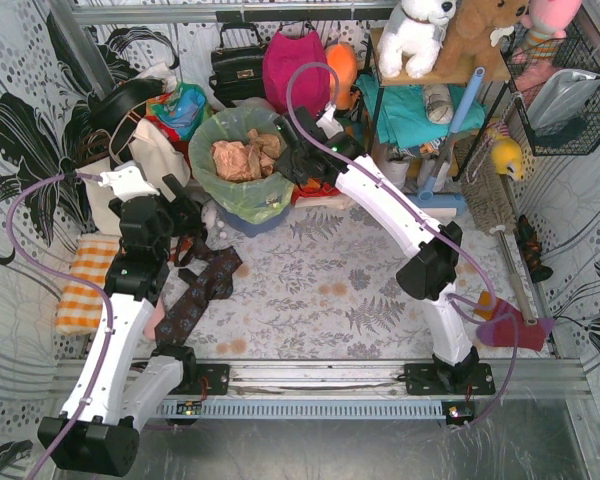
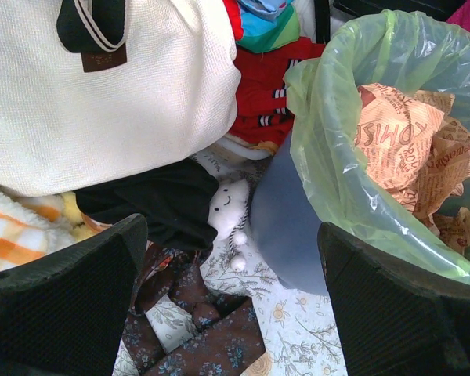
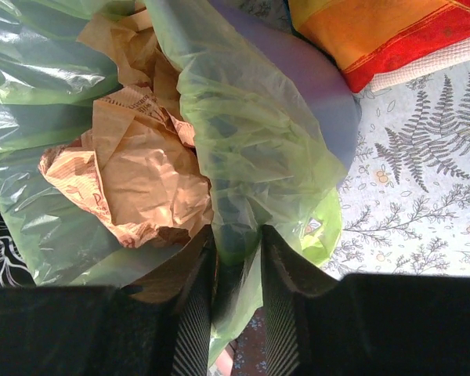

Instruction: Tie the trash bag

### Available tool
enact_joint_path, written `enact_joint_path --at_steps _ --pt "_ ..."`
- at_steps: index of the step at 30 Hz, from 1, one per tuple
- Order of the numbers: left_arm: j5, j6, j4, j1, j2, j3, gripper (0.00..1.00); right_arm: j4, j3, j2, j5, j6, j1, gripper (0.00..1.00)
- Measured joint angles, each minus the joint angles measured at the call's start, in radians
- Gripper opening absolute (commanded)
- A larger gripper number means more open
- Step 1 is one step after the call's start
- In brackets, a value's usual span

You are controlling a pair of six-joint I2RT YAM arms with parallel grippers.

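Obs.: the trash bag [image 1: 248, 198] is sitting at the back of the counter [image 1: 310, 290], lining the blue-grey bin [image 2: 286, 227]. Its rim is draping over the bin's edge and its mouth is gaping wide. Crumpled tan paper [image 3: 141, 172] is lying exposed inside.

Right hand [image 3: 236, 313]: the jaws are standing narrow, and a bunched fold of the green film at the bin's right side is running down between them. I am reading this as a pinch on the rim. How firmly it is biting, I cannot tell.

Left hand [image 2: 231, 313]: the jaws are spread wide and holding nothing. It is held high just beside the bin's left side, with the bag's near rim in front of its right finger. It is not touching the film.

Progress, my judgement: early.
- No part of the mouth is drawn together, and there is no twist or knot anywhere.
- At most, one side of the rim is being taken in hand.

Remaining, as I am judging it:
- the left hand taking the opposite rim;
- both sides being pulled free of the bin edge and brought together over the paper;
- the two gathered ends being crossed and knotted.
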Motion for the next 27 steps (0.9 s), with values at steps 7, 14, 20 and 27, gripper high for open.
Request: enact_joint_path --at_steps 7,14,20,27 --pt "0.001 -0.001 0.000 0.007 0.008 -0.001 0.98 -0.005 0.000 -0.001 0.016 -0.011 0.000 0.00" --pt "0.001 -0.001 0.000 0.016 0.011 -0.002 0.98 -0.027 0.000 -0.014 0.042 -0.068 -0.001 0.00" --pt "-0.020 -0.002 0.000 0.032 0.008 -0.002 0.98 -0.023 -0.080 -0.124 0.040 -0.190 0.002 0.00" --pt "-0.034 -0.007 0.000 0.054 -0.006 -0.002 0.98 -0.064 -0.158 -0.325 0.009 -0.426 -0.004 0.00"
